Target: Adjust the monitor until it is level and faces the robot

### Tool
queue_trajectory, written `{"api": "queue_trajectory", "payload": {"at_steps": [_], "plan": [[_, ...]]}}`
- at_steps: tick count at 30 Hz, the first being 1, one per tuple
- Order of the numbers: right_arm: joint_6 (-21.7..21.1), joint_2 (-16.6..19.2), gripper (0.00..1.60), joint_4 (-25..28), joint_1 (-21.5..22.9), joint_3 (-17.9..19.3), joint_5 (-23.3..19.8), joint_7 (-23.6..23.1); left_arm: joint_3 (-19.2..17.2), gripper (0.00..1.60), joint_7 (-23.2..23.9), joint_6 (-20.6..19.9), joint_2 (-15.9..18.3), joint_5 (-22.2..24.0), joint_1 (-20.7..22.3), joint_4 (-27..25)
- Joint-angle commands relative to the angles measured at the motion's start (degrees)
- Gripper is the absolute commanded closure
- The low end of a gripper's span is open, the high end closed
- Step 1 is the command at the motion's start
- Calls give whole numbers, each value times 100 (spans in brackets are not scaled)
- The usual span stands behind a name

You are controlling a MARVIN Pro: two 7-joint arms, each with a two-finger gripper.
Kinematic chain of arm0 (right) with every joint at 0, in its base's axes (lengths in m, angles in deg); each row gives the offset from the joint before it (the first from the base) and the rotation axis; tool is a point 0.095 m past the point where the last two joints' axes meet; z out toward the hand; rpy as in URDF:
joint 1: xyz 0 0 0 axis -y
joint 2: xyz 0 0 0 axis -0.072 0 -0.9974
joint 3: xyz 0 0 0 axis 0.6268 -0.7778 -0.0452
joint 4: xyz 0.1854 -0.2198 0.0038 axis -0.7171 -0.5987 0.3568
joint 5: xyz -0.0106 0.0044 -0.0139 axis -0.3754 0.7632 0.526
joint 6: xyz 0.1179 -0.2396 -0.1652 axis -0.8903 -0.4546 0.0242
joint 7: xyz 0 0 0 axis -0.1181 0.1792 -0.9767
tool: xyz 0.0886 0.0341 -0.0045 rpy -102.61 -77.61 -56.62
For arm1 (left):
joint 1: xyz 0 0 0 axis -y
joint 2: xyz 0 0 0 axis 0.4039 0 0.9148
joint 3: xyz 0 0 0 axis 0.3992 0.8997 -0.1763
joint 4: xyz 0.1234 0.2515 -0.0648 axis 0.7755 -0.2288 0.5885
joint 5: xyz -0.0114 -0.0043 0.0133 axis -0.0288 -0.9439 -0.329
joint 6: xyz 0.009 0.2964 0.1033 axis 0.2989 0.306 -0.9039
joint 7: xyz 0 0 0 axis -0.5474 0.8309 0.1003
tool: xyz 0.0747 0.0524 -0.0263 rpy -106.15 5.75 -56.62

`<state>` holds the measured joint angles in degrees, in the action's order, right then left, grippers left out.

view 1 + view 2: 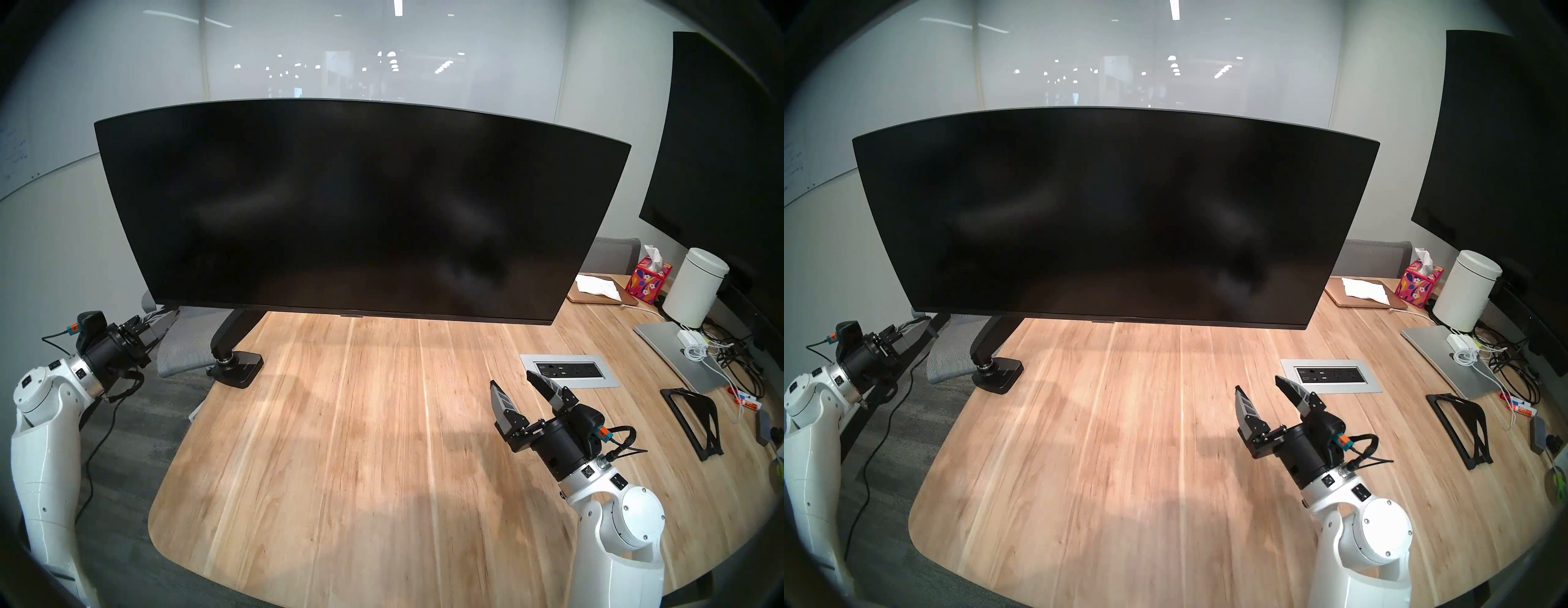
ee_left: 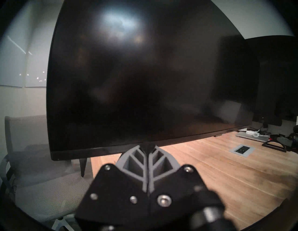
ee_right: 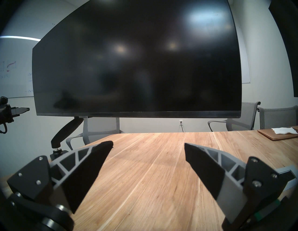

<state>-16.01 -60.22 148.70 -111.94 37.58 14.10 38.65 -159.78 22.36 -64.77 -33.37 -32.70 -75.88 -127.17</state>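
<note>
The monitor [image 1: 360, 212] [image 1: 1115, 212] is a very wide blank black screen above the wooden table [image 1: 339, 446]. Its black articulated arm [image 1: 229, 335] is clamped at the table's left edge. In the head views its right end sits slightly lower than its left. My left gripper [image 1: 169, 317] is shut and empty, with its tips by the screen's lower-left corner. The right wrist view shows a small gap between the left gripper [image 3: 28, 109] and the monitor [image 3: 137, 64]. In the left wrist view its tips [image 2: 148, 147] point at the bottom edge of the monitor [image 2: 145, 80]. My right gripper [image 1: 511, 379] [image 1: 1258, 383] [image 3: 148, 143] hangs open over the table, well in front of the screen.
A larger dark wall screen [image 1: 721, 170] hangs at the right. Below it stand a white canister [image 1: 695, 293], a tissue box [image 1: 647, 282], a silver laptop [image 1: 679, 356], cables and a black stand [image 1: 691, 420]. A power panel [image 1: 568, 375] is set in the table. A grey chair [image 1: 182, 352] stands at the left.
</note>
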Motion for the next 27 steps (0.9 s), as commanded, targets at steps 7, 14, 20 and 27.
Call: {"api": "queue_trajectory", "payload": {"at_steps": [7, 14, 20, 27], "plan": [[1, 15, 0, 92, 36, -13, -27, 7, -655, 160, 997, -190, -749, -389, -1130, -844], [-3, 14, 0, 96, 35, -14, -28, 10, -873, 160, 1172, -114, -1084, -541, -1578, -1267], [-4, 14, 0, 98, 34, -14, -28, 11, -1001, 160, 1339, 46, -1352, -665, -1860, -1490], [-8, 13, 0, 101, 33, -15, -29, 15, -1009, 160, 1391, 362, -1564, -829, -1906, -1529]]}}
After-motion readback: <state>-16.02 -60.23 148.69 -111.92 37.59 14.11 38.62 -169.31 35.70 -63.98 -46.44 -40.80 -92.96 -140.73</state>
